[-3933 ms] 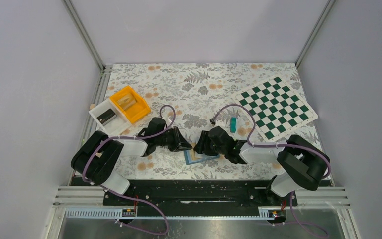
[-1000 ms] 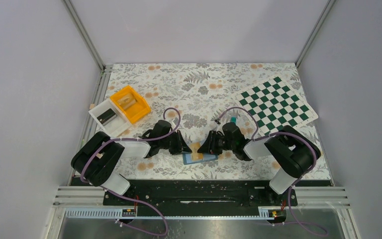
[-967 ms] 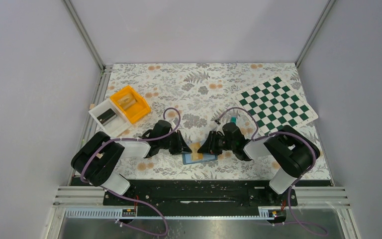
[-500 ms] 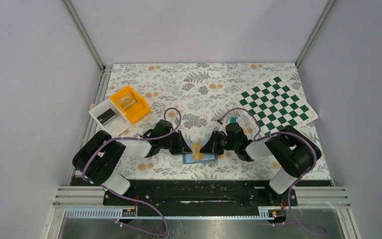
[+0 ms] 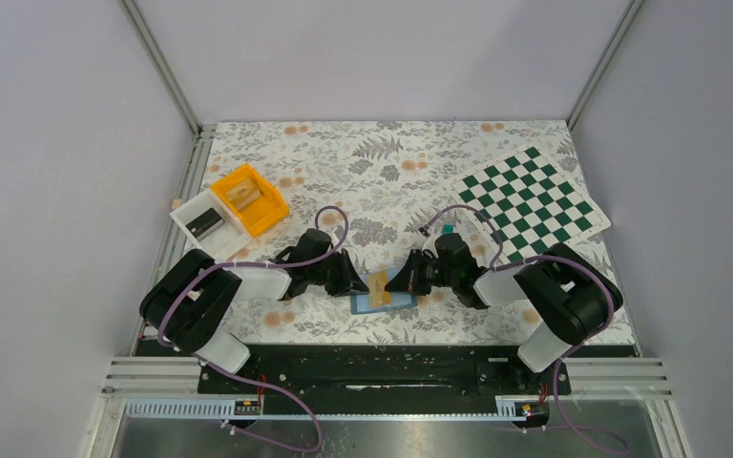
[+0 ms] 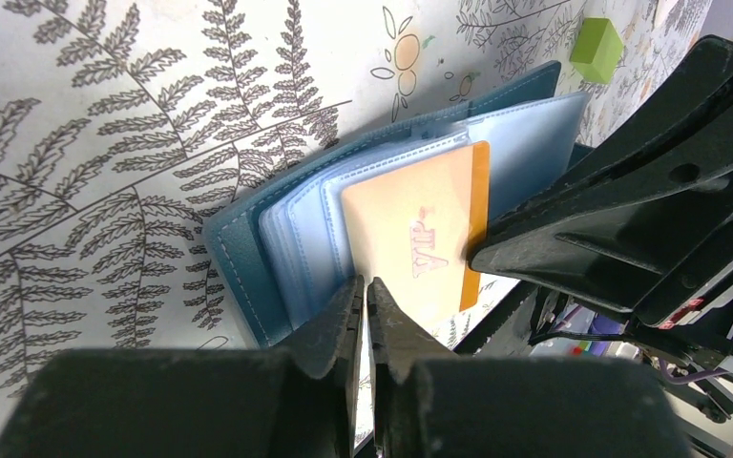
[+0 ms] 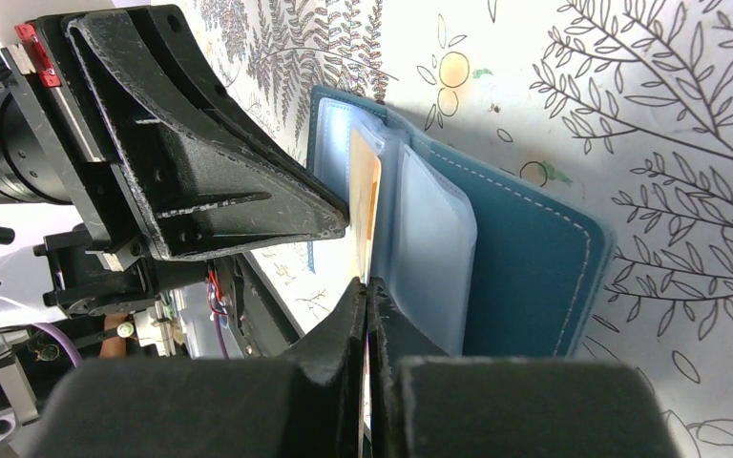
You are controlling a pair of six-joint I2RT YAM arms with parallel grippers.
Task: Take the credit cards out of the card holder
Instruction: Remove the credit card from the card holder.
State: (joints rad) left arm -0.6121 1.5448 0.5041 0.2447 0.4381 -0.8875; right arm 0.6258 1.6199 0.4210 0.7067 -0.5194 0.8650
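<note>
The blue-teal card holder [image 5: 401, 301] lies open on the floral mat between both arms. An orange-tan credit card [image 5: 378, 289] marked VIP [image 6: 420, 239] sticks out of its clear sleeves. My left gripper [image 6: 364, 283] is shut on the edge of a clear sleeve of the card holder [image 6: 239, 248], beside the card's corner. My right gripper [image 7: 366, 283] is shut on the opposite edge of the orange-tan card [image 7: 370, 205], over the holder's teal cover [image 7: 534, 267]. From above, the two grippers [image 5: 358, 283] [image 5: 397, 283] face each other across the holder.
A teal card [image 5: 448, 230] lies on the mat behind my right arm and a lime-green cube [image 6: 596, 48] lies past the holder. An orange bin [image 5: 248, 198] and a white bin [image 5: 205, 224] stand at the left. A green chessboard [image 5: 533, 203] is at the back right.
My right gripper has closed onto the orange-tan card's edge and shifted slightly right. The left gripper keeps its hold and has barely moved.
</note>
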